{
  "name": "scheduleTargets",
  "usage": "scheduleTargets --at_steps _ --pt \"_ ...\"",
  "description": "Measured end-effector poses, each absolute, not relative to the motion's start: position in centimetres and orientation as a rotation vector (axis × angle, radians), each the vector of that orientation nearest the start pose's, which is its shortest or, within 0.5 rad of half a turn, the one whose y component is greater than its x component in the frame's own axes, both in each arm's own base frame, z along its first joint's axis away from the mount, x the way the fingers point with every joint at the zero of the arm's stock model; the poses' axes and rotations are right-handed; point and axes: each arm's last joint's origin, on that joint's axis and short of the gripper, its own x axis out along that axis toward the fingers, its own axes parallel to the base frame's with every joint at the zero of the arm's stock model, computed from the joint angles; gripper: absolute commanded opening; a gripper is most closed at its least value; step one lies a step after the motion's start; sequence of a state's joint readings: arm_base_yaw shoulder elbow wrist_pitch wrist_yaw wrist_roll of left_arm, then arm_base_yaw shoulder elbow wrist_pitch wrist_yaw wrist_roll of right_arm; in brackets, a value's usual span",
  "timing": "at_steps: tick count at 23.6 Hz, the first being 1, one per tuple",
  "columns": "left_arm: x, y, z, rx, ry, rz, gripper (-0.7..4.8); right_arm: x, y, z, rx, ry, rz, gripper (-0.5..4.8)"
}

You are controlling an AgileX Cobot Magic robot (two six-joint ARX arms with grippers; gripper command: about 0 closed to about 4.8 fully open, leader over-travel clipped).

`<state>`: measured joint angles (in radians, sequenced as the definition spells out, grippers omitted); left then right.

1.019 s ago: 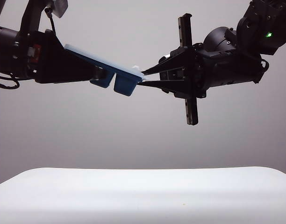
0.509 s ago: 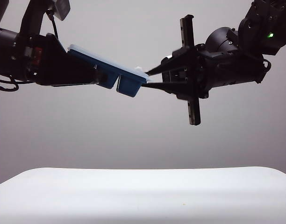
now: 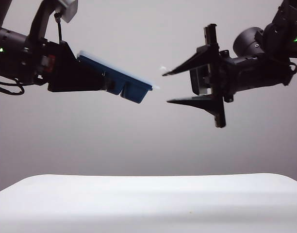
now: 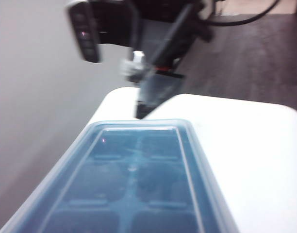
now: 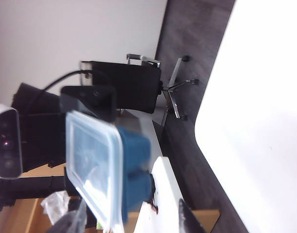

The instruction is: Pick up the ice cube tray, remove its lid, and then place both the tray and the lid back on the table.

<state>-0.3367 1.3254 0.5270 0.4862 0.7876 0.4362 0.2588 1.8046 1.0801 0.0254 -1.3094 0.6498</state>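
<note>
The navy ice cube tray hangs tilted high above the white table, with the whitish lid still seated on it. My left gripper is shut on the tray's left end. My right gripper is open, level with the tray's free end and a short gap to its right, touching nothing. In the left wrist view the lid covers the tray and hides my own fingers. The right wrist view shows the lid and tray ahead of the spread right gripper.
The table lies far below both arms. Beyond its edge are dark floor and a black chair. The right arm's finger points at the tray's far end in the left wrist view.
My right gripper let go of the tray's free end, opened wide and drew back to the right. The left gripper kept the lidded tray and shifted slightly right.
</note>
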Motion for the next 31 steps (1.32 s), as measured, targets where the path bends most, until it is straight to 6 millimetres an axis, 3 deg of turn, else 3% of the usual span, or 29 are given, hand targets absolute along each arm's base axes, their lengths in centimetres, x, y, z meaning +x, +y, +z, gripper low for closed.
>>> scheduleTargets --at_steps 4,9,31 --pt "23.5 -10.3 20.2 0.333 0.044 -1.110 1.52 32.9 12.1 18.3 0.901 1.287 1.217 2.26" --pt "23.6 -10.3 20.2 0.340 0.039 -1.088 1.52 32.1 12.9 18.0 0.885 1.328 1.241 1.99" --pt "23.5 -11.2 19.2 0.354 0.088 -1.114 1.52 33.0 13.9 19.0 0.909 1.286 1.270 1.98"
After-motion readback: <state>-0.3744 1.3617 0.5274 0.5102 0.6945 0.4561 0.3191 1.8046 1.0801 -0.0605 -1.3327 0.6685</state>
